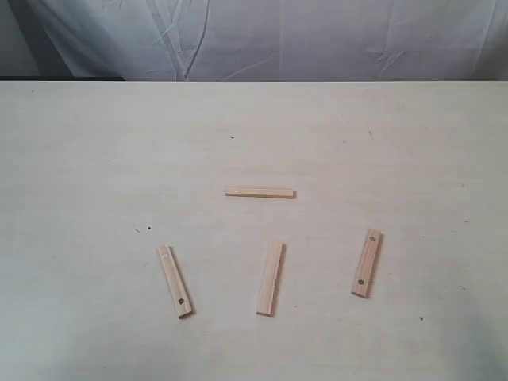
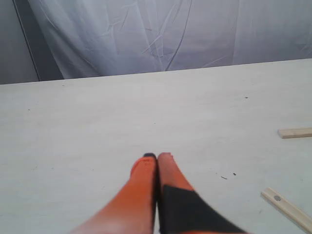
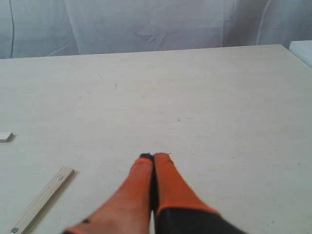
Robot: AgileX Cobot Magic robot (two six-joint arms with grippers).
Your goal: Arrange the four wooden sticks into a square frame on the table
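Four wooden sticks lie apart on the table (image 1: 95, 159), forming no square. A plain stick (image 1: 260, 192) lies crosswise in the middle, and another plain stick (image 1: 270, 279) lies nearer the front. A holed stick (image 1: 174, 281) is at the front left and a holed stick (image 1: 367, 263) at the front right. Neither gripper shows in the exterior view. My left gripper (image 2: 156, 157) is shut and empty over bare table, with a holed stick (image 2: 288, 209) and a plain stick's end (image 2: 295, 132) off to its side. My right gripper (image 3: 154, 157) is also shut and empty; a holed stick (image 3: 43, 200) lies beside it.
A creased pale cloth (image 1: 262, 36) hangs behind the table's far edge. A few tiny dark specks (image 1: 232, 136) dot the tabletop. The table's corner (image 3: 282, 46) shows in the right wrist view.
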